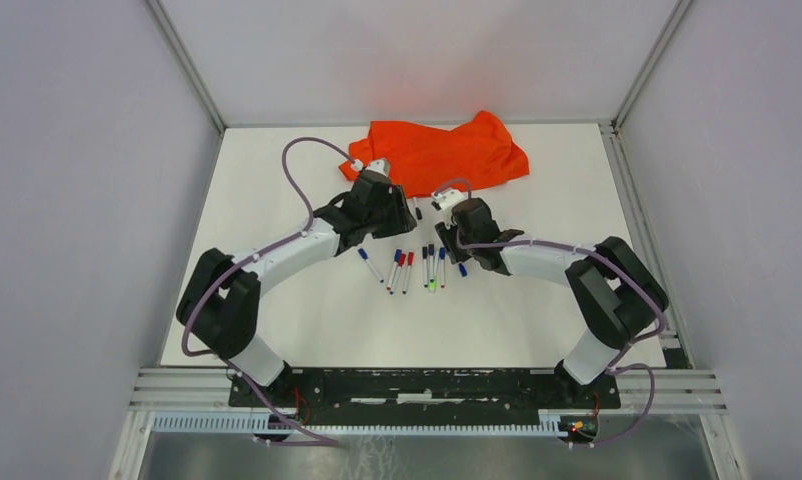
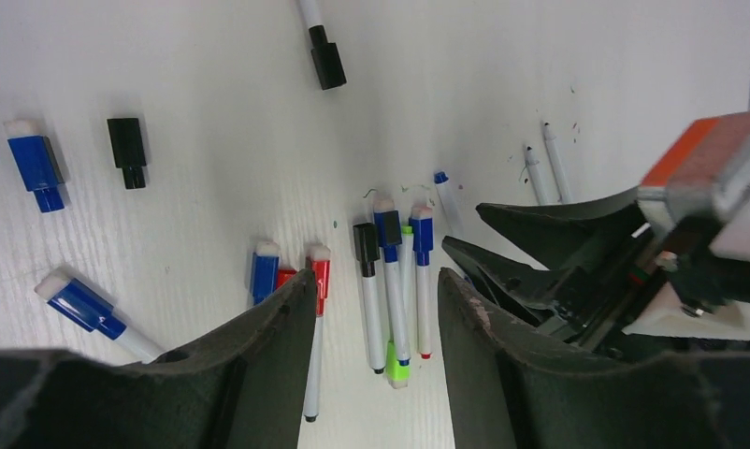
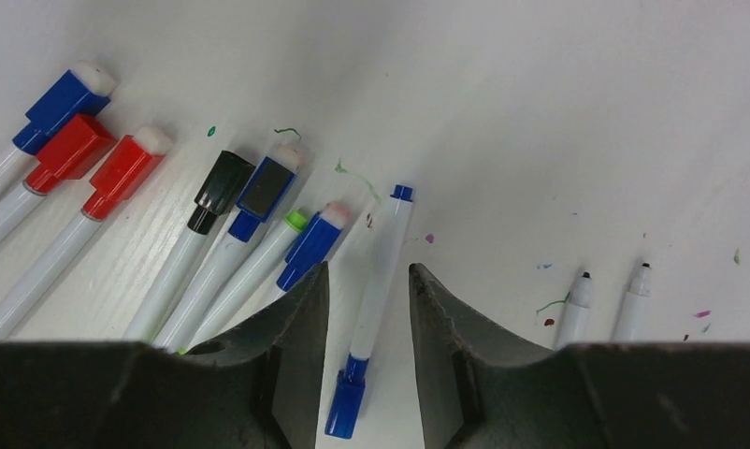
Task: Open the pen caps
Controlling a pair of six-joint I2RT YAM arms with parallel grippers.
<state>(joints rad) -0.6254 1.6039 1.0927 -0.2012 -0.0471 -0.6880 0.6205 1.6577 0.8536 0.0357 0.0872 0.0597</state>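
Directly below the right pincer [image 3: 367, 269], whose two dark fingers [image 3: 296, 318] stood spread with a clear gap between them, one white pen [image 3: 390, 234] lay flat on the counter [image 3: 540, 112], its long axis running straight through that gap. Neither finger appeared to touch it, and the pincer held nothing. Its blue cap [image 3: 346, 412] sat at the near end, toward the wrist, while its small blue tail plug [image 3: 402, 194] pointed away. The right arm looked the nearer one for this pen, and closing across the barrel seemed the likely next need. The left pincer [image 2: 376, 281] was likewise spread and empty, hanging above a cluster of capped pens [image 2: 387, 229] just beside. Farther out on the counter lay a loose blue cap [image 2: 36, 161], a loose black cap [image 2: 126, 150] and two uncapped pens [image 2: 532, 173].
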